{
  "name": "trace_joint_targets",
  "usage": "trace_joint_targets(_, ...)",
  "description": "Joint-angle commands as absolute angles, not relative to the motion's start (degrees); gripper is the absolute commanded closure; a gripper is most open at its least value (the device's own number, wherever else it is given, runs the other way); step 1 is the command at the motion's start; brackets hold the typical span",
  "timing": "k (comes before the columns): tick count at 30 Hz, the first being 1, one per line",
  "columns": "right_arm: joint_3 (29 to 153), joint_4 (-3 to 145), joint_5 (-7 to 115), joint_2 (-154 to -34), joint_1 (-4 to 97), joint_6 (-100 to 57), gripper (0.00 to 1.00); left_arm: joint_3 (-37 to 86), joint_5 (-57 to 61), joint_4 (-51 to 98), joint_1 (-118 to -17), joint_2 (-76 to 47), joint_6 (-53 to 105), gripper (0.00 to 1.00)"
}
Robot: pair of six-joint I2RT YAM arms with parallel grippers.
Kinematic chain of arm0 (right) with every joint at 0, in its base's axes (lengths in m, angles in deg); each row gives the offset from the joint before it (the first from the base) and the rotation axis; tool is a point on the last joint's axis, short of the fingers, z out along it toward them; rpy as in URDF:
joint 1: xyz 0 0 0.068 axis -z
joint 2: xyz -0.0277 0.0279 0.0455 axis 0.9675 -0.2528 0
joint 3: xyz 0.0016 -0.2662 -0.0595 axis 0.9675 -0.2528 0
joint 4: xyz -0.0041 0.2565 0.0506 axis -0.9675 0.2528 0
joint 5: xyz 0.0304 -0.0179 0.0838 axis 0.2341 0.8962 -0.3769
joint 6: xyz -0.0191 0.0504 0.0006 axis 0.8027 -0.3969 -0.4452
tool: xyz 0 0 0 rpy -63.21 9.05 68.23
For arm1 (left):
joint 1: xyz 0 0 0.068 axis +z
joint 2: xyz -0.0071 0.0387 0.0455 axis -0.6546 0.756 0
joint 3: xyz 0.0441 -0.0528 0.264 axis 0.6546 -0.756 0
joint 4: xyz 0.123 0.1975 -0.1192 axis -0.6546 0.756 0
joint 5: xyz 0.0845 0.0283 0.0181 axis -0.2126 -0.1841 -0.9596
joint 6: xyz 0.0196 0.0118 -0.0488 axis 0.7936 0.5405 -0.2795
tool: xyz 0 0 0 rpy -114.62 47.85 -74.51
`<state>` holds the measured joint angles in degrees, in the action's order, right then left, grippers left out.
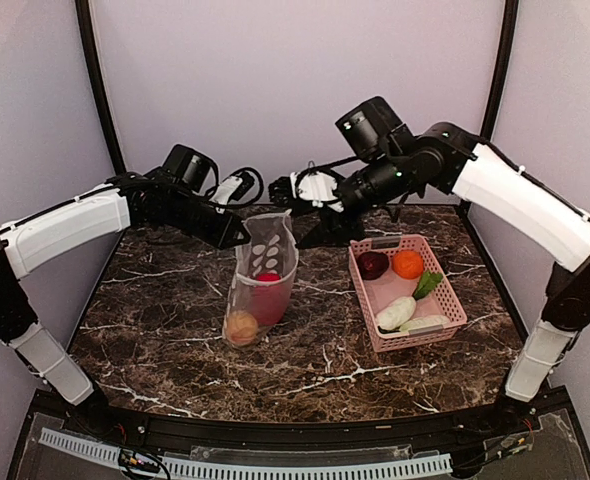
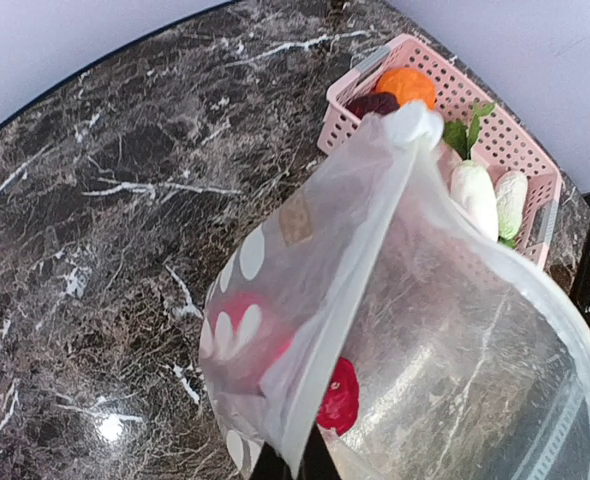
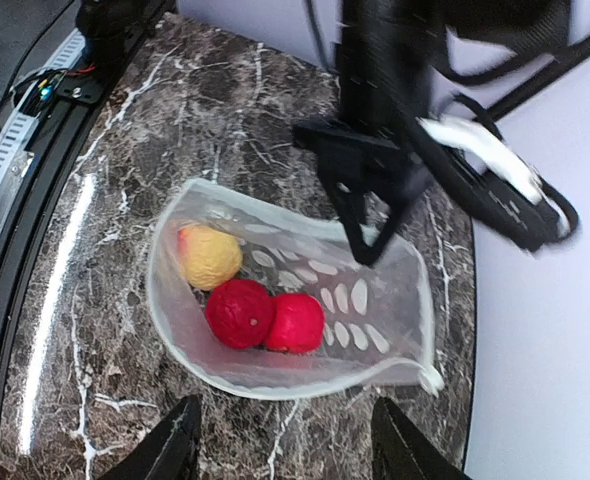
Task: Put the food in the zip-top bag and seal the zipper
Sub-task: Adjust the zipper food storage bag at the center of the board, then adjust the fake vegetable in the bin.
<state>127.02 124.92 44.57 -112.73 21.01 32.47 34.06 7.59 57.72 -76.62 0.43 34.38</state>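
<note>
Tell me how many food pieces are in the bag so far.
3, all low in the zip-top bag: a yellow one, a dark red one beside it, and a brighter red one touching that. The clear plastic seems to hide none.

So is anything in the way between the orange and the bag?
Nothing visible. The orange lies uncovered in the basket, only bare table lies between basket and bag, and the left gripper holds the bag's mouth open. The open right gripper hangs above that mouth, holding nothing.
</note>
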Motion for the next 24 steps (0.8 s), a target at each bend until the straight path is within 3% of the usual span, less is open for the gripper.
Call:
trace_joint_targets(1, 124.81, 125.07, 38.49, -108.09, 29.75, 29.38, 0.45, 31.47, 9.08, 52.86, -76.18, -6.31, 34.66, 0.99)
trace_joint_targets(12, 110.06, 118.49, 33.75, -108.64, 54.01, 18.46, 0.46, 30.58, 10.69, 51.62, -76.22, -5.53, 32.79, 0.99)
trace_joint_targets(24, 101.32, 112.72, 45.37, -115.95, 55.85, 15.88, 0.38, 30.66, 10.93, 51.87, -76.22, -4.50, 32.22, 0.99)
